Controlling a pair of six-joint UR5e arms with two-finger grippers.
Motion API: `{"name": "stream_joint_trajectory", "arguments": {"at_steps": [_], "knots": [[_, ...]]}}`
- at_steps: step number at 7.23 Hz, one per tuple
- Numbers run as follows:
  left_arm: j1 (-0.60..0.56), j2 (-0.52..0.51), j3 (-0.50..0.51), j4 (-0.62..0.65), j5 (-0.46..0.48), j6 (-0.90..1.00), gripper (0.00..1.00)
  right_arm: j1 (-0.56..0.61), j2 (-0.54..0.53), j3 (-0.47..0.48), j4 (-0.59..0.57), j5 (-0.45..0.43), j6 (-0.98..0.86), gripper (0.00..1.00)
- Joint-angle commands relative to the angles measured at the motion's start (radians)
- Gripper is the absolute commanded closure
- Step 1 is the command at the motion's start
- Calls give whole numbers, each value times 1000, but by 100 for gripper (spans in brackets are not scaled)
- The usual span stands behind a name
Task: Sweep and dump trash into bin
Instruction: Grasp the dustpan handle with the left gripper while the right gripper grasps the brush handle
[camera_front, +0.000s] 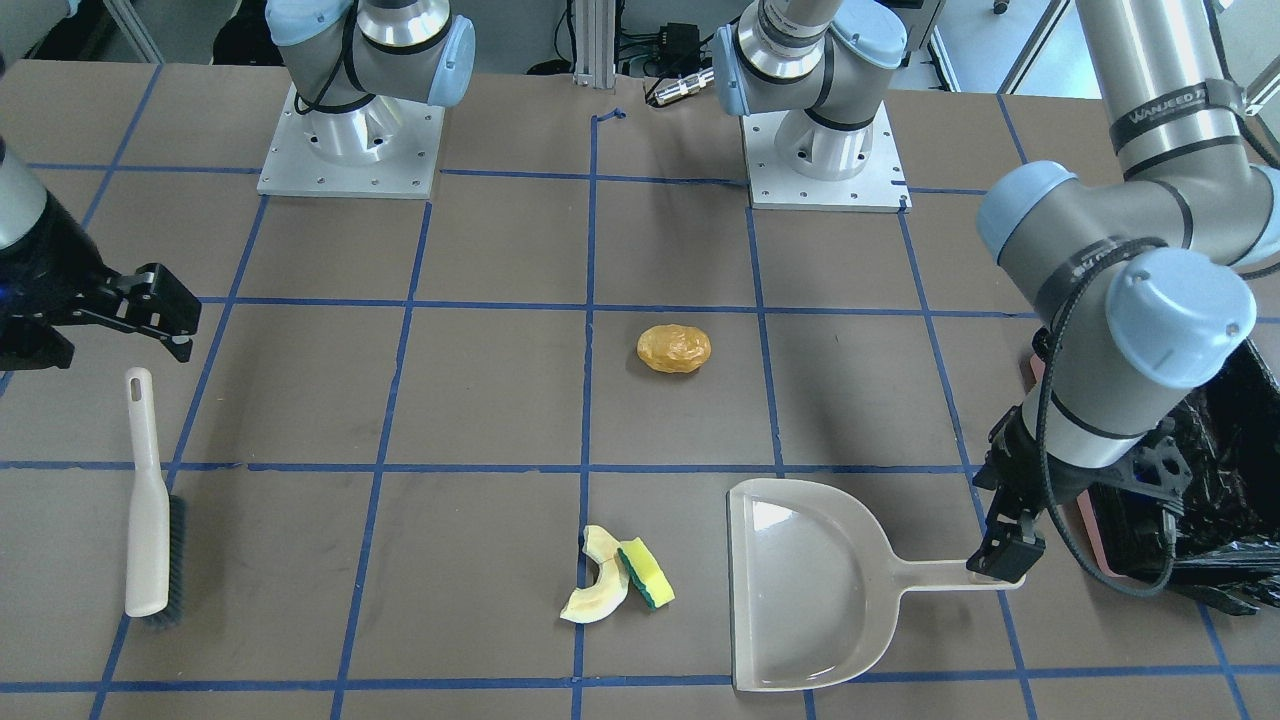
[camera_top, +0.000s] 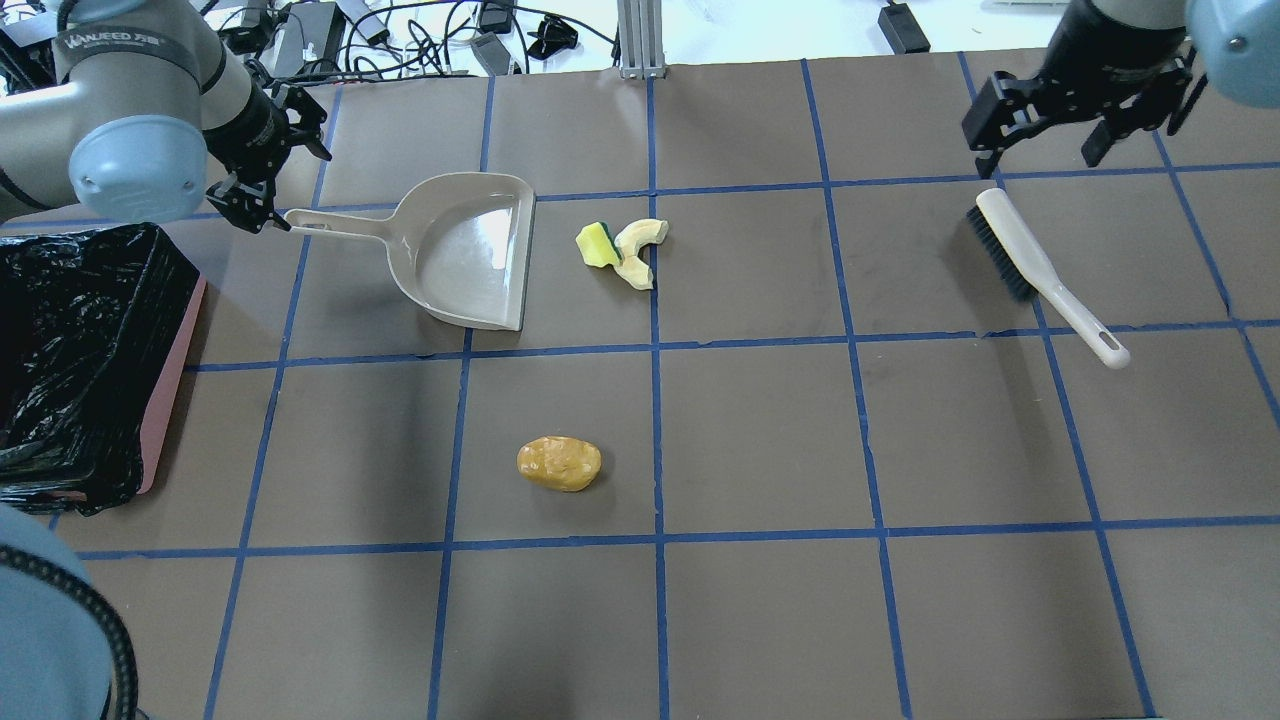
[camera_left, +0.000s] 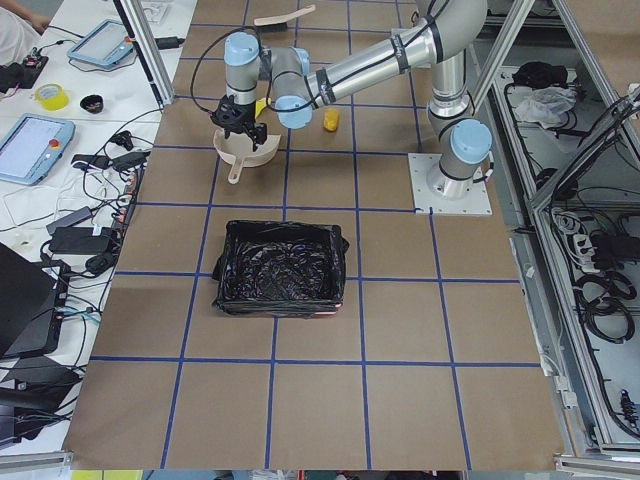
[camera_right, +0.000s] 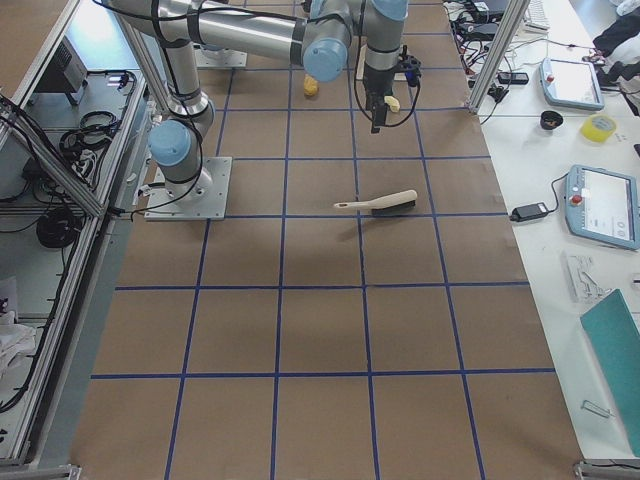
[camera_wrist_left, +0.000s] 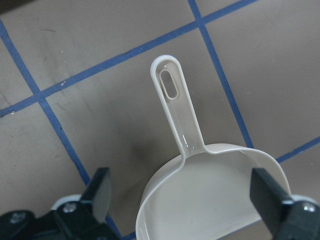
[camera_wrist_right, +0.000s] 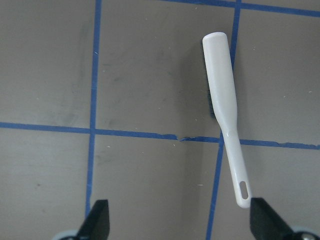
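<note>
Above the dustpan (camera_top: 460, 255) handle our L gripper (camera_top: 272, 185) hangs wide, empty; R gripper (camera_top: 1040, 150) likewise by the brush (camera_top: 1040, 270), both pre-grasp.

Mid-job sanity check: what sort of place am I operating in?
Probably a robotics lab test cell: a table marked with a blue tape grid, teach pendants on the side bench, loose cables.

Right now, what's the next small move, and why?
Probably lower the left gripper and close it on the dustpan handle. Its jaws are open, the handle lies free in line between them, and the trash is unswept. The right gripper hangs open over the brush, so neither tool is held yet.
</note>
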Motion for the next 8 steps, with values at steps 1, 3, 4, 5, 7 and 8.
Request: {"name": "stream_joint_trajectory", "arguments": {"at_steps": [1, 3, 4, 5, 7, 8], "knots": [[8, -75, 18, 36, 1, -64, 0, -141, 36, 95, -80, -11, -296, 0], [29, -110, 45, 36, -8, -72, 0, -148, 88, 187, -151, -13, -314, 0], [29, -120, 45, 38, -9, -64, 0, -148, 118, 222, -239, -63, -321, 0], [29, -127, 45, 51, -9, -67, 0, -148, 149, 260, -302, -68, -330, 0], [31, -149, 45, 67, -8, -66, 0, -148, 169, 295, -348, -71, -334, 0], [32, -153, 46, 67, -8, -70, 0, -148, 169, 296, -349, -91, -334, 1]]}}
